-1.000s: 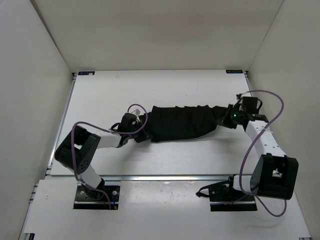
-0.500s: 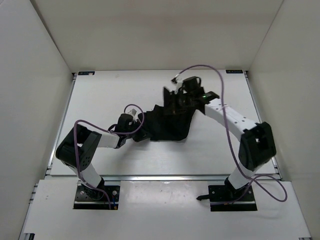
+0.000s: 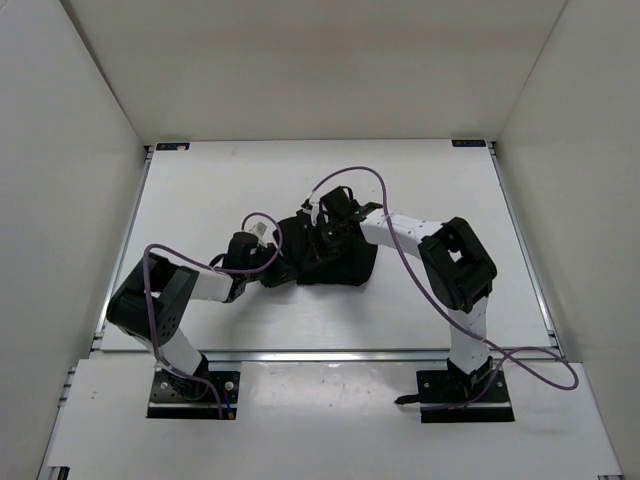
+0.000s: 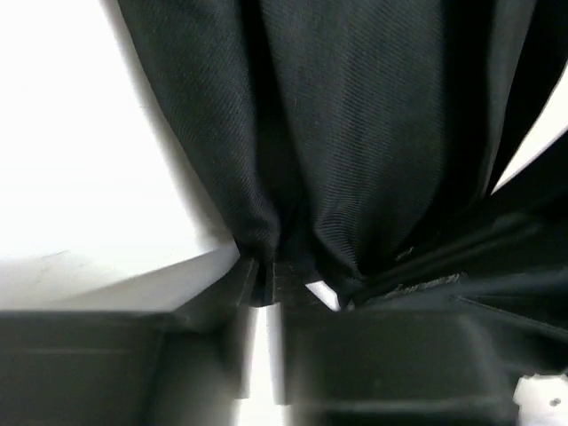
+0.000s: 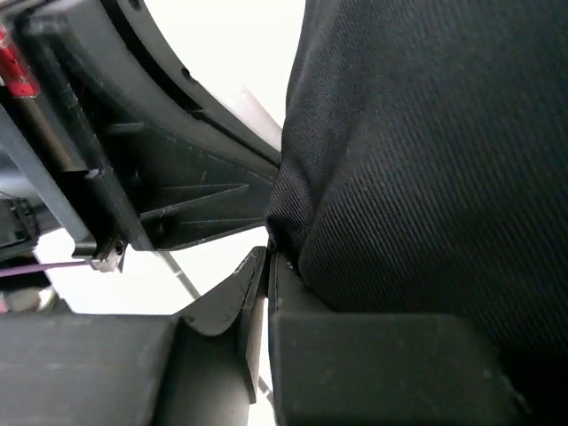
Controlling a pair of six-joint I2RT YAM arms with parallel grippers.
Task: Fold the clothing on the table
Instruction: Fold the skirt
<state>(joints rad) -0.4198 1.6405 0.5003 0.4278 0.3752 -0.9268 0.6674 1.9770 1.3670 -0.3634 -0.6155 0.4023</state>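
The black clothing (image 3: 338,258) lies bunched in a short doubled heap near the middle of the white table (image 3: 200,190). My left gripper (image 3: 276,266) is at the heap's left end. In the left wrist view its jaws (image 4: 266,282) stand a narrow slit apart with a fold of the clothing (image 4: 355,133) pinched at their tips. My right gripper (image 3: 318,232) is over the heap's upper left, reached across from the right. In the right wrist view it (image 5: 269,259) is shut on an edge of the ribbed clothing (image 5: 426,160).
Purple cables (image 3: 352,178) loop above both arms. The two grippers are close together; a black ribbed housing (image 5: 177,195) fills the left of the right wrist view. Metal rails (image 3: 300,353) edge the table, and white enclosure walls (image 3: 70,150) stand around it.
My right gripper has swept left across the table carrying the clothing's right end over onto the left end, so the long strip is now a short doubled heap. My left gripper stayed put.
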